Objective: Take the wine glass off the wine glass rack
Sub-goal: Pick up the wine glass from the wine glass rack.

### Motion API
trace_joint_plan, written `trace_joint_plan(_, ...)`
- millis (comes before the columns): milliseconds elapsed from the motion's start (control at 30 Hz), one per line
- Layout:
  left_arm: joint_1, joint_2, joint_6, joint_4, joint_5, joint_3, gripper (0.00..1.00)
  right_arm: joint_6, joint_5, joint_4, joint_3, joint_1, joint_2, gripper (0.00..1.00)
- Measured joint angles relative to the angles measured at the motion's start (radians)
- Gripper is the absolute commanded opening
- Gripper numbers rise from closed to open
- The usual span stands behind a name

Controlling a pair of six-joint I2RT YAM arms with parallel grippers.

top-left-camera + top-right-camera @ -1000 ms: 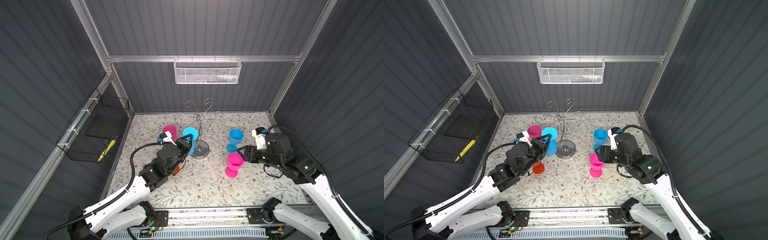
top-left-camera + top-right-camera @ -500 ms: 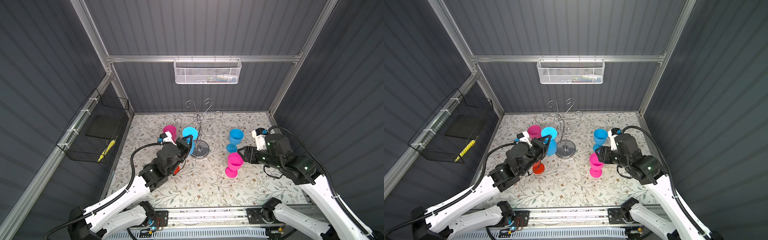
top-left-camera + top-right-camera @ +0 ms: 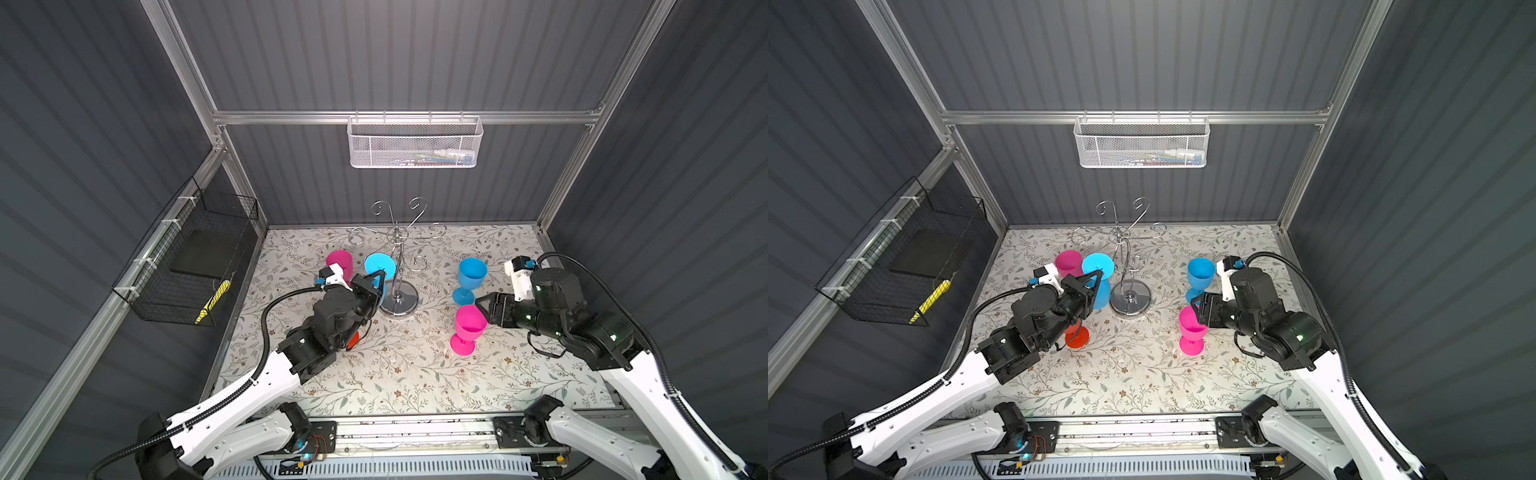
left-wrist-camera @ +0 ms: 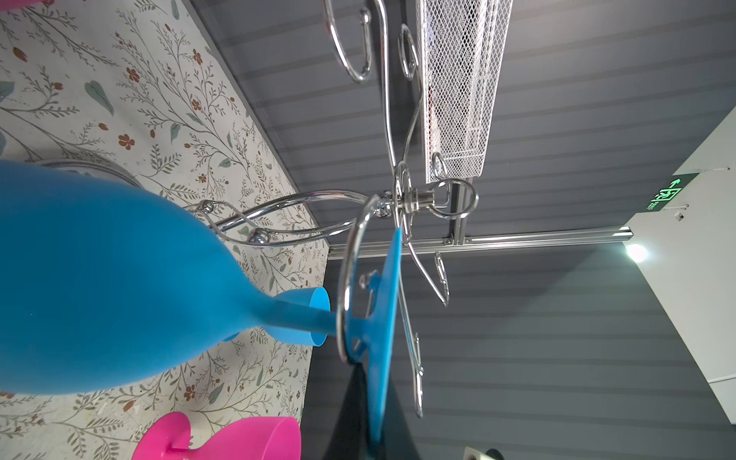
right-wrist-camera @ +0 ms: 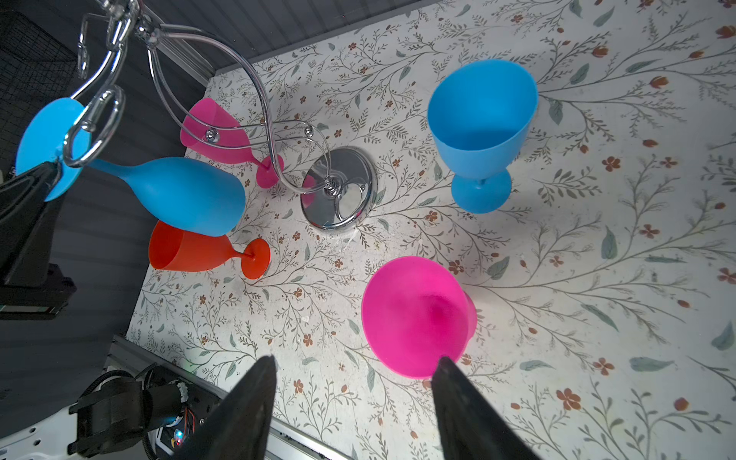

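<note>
The left gripper (image 3: 377, 275) is clamped on the flat foot of the blue wine glass (image 4: 99, 278). In the left wrist view its dark fingers (image 4: 352, 402) pinch the disc's edge from both sides. The right gripper (image 5: 354, 364) holds its jaws apart high over the table, with one fingertip at the rim of an upright pink glass (image 5: 414, 314); whether it touches cannot be told. The floral table (image 3: 415, 374) carries everything. The wine glass rack (image 3: 398, 301) stands toward the back wall, its round chrome base on the cloth and a thin post rising to curled arms. The blue wine glass hangs upside down from an arm on the rack's left side, with its stem through the wire ring, its foot above the ring and its bowl pointing down. An upright blue glass (image 3: 471, 272) stands right of the rack, behind the pink one. A second pink glass (image 3: 339, 262) sits just left of the hanging glass. An orange-red glass (image 5: 191, 249) shows partly under the left arm in both top views.
</note>
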Motion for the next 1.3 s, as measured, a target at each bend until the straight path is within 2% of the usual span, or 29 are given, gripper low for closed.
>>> trace_joint_plan(300,0.0,-0.019,-0.034,0.018,-0.001,0.0,0.0,0.0,0.003,0.0,-0.001,0.0,-0.006,0.65)
trace_joint_plan(667,0.015,-0.114,-0.036,-0.023,-0.047,0.002,0.0,0.0,0.003,0.0,-0.008,-0.003,-0.014,0.65)
trace_joint_plan(967,0.057,-0.09,-0.031,-0.021,-0.038,0.011,0.0,0.0,0.003,-0.002,-0.008,-0.003,-0.016,0.65)
trace_joint_plan(1300,0.095,0.003,-0.008,0.023,0.013,0.08,0.0,0.0,0.003,-0.006,-0.008,-0.003,-0.03,0.65)
